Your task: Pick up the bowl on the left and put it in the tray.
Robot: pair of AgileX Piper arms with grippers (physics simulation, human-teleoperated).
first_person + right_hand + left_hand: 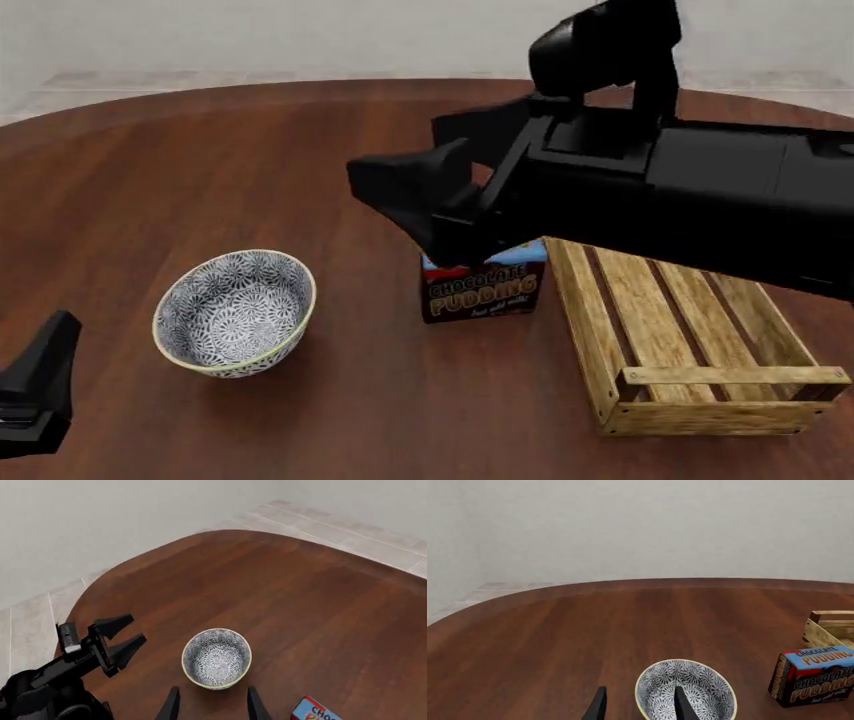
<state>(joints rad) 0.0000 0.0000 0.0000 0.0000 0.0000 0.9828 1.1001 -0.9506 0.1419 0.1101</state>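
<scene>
A patterned bowl point(236, 311) sits upright on the wooden desk point(200, 160) at lower left of the front view, well apart from the slatted tray point(683, 330) at lower right. A chocolate pudding box point(482, 287) stands between them, just beside the tray. The left gripper point(639, 706) has its fingers apart, both to the left of the bowl. The right gripper point(211, 705) hovers high, fingers apart, empty. Likely risks: a pinch on the rim slipping or tipping the bowl, or the carry clipping the box.

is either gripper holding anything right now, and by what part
Nothing is held. The left gripper is open beside the bowl; the right gripper is open above it.
</scene>
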